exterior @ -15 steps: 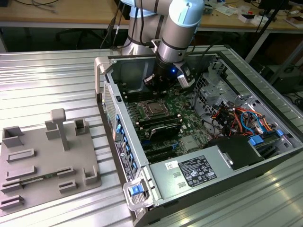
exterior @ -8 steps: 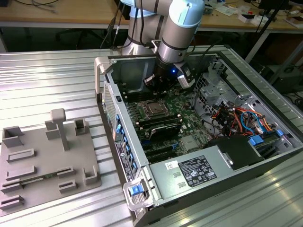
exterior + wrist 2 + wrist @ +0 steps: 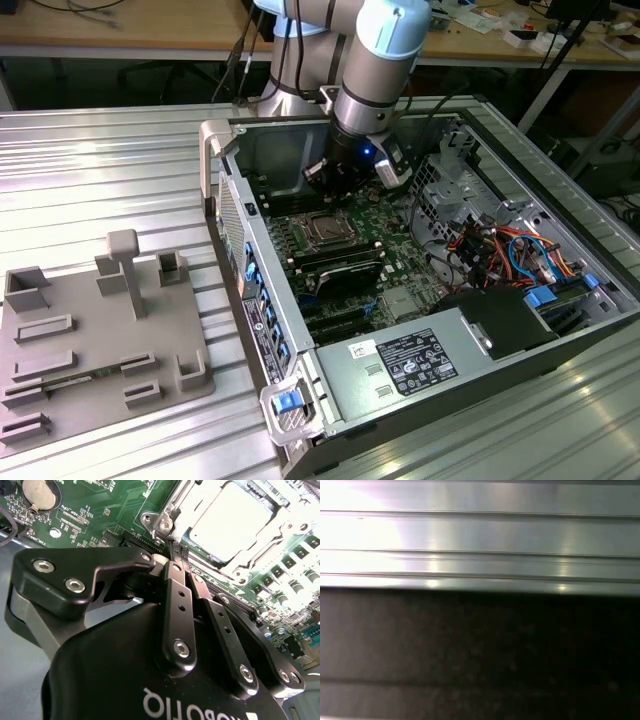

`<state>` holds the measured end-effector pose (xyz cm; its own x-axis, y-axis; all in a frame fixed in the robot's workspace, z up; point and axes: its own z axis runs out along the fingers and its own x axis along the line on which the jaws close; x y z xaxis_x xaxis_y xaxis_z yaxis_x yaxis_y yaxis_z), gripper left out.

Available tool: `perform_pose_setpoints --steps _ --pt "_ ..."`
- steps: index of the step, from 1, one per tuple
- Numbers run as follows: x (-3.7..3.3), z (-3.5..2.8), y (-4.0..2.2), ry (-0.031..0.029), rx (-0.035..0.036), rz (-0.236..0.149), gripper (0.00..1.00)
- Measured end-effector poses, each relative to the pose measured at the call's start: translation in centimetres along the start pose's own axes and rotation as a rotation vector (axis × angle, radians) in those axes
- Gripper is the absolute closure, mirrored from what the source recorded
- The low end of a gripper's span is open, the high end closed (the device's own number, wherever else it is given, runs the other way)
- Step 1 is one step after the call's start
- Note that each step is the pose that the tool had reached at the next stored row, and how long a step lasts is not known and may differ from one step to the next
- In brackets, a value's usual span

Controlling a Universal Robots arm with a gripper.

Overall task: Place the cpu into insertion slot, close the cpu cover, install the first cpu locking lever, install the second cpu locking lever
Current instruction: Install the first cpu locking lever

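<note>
The cpu (image 3: 232,517) lies flat in the insertion slot (image 3: 343,241) on the green motherboard (image 3: 100,505), its pale silver top facing up. The silver cpu cover (image 3: 172,505) frames it and looks laid down around it. My gripper (image 3: 179,550) is shut, the two black fingers (image 3: 177,595) pressed together with nothing visible between them. Their tips hover at the socket corner beside a screw (image 3: 164,526). In the exterior view the gripper (image 3: 335,178) hangs inside the open computer case just behind the cpu (image 3: 326,229).
Black memory slots (image 3: 340,270) and a grey-white power supply box (image 3: 410,365) lie nearer the case front. Orange and blue cables (image 3: 520,250) crowd the exterior view's right. A grey fixture plate (image 3: 100,340) rests on the ribbed metal table (image 3: 100,150).
</note>
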<state>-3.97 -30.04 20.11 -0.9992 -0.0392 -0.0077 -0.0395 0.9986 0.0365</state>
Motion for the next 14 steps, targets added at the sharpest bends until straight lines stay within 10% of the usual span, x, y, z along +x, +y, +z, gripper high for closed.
perform_pose_setpoints --steps 14 --pt "-0.08 -0.27 0.13 -0.0004 0.0 -0.001 0.89"
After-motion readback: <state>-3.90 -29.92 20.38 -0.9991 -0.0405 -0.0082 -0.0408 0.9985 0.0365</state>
